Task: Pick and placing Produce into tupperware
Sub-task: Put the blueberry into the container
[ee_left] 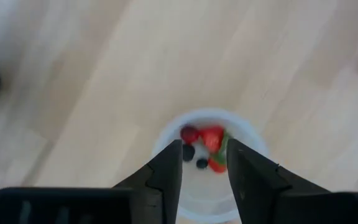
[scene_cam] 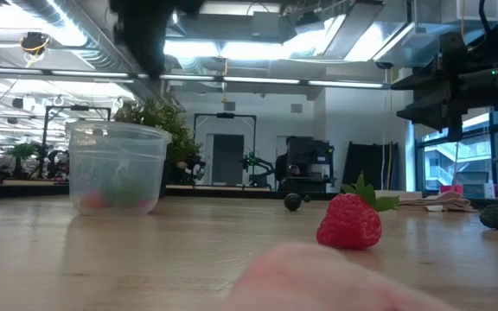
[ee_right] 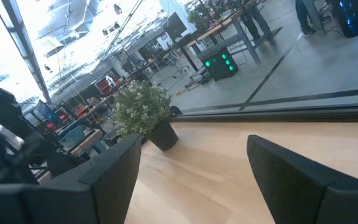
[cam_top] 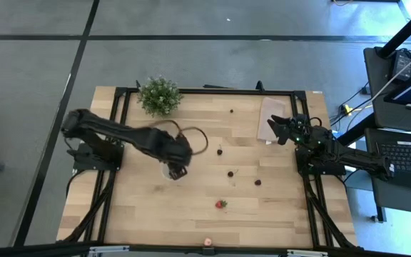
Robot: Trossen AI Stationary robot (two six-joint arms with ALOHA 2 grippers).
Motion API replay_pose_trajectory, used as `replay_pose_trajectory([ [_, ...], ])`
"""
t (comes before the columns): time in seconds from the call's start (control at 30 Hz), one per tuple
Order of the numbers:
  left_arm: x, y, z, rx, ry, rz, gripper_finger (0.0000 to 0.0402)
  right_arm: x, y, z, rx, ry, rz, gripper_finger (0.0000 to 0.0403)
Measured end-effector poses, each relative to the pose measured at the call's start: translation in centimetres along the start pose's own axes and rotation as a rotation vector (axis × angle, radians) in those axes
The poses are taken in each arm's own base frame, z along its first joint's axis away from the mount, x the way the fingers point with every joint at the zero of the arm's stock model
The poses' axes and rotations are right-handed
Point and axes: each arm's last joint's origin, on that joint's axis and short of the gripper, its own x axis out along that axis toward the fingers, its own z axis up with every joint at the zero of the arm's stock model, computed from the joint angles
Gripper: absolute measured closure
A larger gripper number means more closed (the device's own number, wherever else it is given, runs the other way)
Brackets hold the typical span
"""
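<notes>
Left wrist view — left hand (ee_left: 204, 163), seemingly parted, above fruit-filled tupperware (ee_left: 253, 140).

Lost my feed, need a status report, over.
Left tool open over the cup, berries inside. Right tool open, parked by the sheet. Loose strawberry still out. Nothing in the way.

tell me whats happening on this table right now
The left gripper hangs over the tupperware, fingers apart and empty; strawberries and dark berries lie inside. More produce lies loose on the table, including a strawberry and dark berries. The right gripper waits open at the table's right side.
</notes>
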Motion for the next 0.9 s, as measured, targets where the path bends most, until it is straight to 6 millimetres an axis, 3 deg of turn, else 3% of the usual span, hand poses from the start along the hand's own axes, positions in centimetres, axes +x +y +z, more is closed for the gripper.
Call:
replay_pose_trajectory([
  [0.13,-4.1,1.8,-0.2,-0.038,-0.154,-0.035,0.0279,0.0,0.0,0.0,0.054,0.001,0.008,0.0108],
  [0.27,-7.9,3.4,-1.3,-0.026,-0.418,0.049,0.0278,-0.1,0.6,0.3,0.021,0.045,0.102,0.0108],
  [0.4,-11.3,4.4,-2.7,-0.006,-0.672,0.102,0.0287,-0.3,2.0,2.4,-0.036,0.005,0.142,0.0108],
  [0.5,-12.7,5.1,-4.1,0.012,-0.764,0.085,0.0299,-0.4,3.8,4.8,-0.117,-0.02,0.162,0.0108],
  [0.7,-12.0,6.2,-6.4,0.035,-0.839,0.032,0.0325,1.4,8.3,9.0,-0.305,0.117,0.132,0.0108],
  [0.8,-10.3,6.5,-7.4,0.014,-0.876,0.045,0.0339,3.8,10.5,9.7,-0.384,0.266,0.087,0.0108],
  [0.9,-8.6,6.7,-8.3,-0.02,-0.918,0.046,0.0352,6.8,12.4,9.2,-0.468,0.442,0.026,0.0108],
])
